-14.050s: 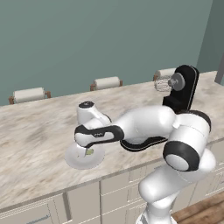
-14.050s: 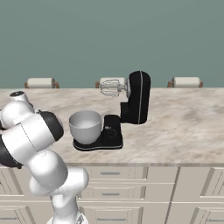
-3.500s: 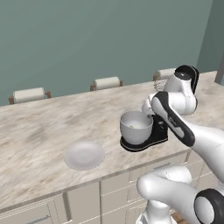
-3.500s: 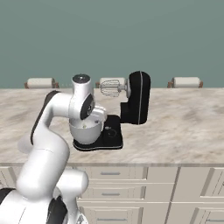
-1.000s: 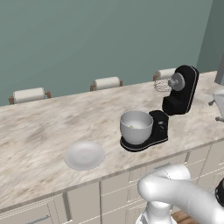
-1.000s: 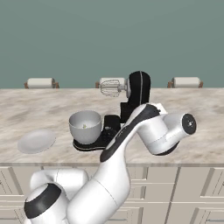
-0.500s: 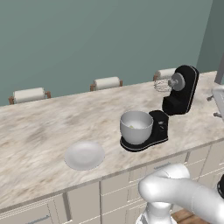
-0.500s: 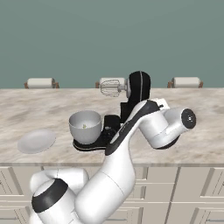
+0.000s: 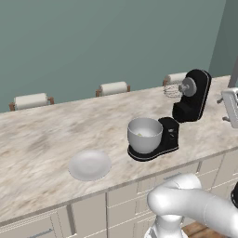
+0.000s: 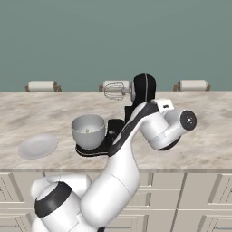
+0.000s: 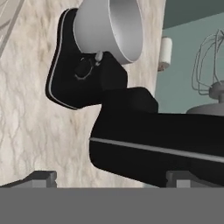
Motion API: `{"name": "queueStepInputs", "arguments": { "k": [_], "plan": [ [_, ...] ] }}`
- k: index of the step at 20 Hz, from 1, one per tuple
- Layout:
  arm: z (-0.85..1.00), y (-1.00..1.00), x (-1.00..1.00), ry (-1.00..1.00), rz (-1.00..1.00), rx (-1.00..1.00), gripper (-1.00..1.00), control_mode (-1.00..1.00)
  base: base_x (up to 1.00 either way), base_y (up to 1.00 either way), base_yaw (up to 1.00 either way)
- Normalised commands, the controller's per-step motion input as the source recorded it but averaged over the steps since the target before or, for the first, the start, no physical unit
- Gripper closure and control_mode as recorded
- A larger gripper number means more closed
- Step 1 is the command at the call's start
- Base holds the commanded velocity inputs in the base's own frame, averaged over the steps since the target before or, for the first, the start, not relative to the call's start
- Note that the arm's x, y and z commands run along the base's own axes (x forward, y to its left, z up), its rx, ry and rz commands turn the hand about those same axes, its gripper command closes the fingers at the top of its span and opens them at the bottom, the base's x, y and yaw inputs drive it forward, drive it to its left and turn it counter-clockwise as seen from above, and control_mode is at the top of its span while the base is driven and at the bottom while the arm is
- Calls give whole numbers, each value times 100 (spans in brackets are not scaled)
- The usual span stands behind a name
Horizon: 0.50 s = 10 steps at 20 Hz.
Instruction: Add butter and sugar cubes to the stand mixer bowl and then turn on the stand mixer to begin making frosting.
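Note:
The glossy black stand mixer (image 9: 191, 95) stands on the counter with its head tilted up and the whisk (image 10: 114, 91) in the air. The silver stand mixer bowl (image 9: 145, 135) sits on its base, and a pale yellow-green bit of butter (image 10: 87, 131) shows inside. The sugar cube is hidden. My hand (image 10: 164, 105) is at the right side of the mixer's column. In the hand view the gripper (image 11: 111, 177) is open, its fingertips (image 11: 41, 177) wide apart, close against the black column (image 11: 153, 144), with the bowl (image 11: 111, 28) and a base knob (image 11: 85, 70) beyond.
A round white plate (image 9: 89, 165) lies bare on the marble counter (image 9: 42, 139) left of the mixer. Three chair backs (image 9: 113, 88) line the counter's far edge. My own arm (image 10: 136, 131) crosses in front of the mixer base in the right base view.
Over the last second my hand has edged in closer to the mixer's column. Bowl, mixer and plate have stayed put.

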Motion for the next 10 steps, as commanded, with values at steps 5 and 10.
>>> {"name": "queueStepInputs", "arguments": {
  "k": [5, 10],
  "plan": [
    [0, 0, 26, 0, -3, 3, -100, -100, 0, 0, 0],
    [0, 0, 26, 0, -1, 2, -100, -100, 0, 0, 0]
  ]
}}
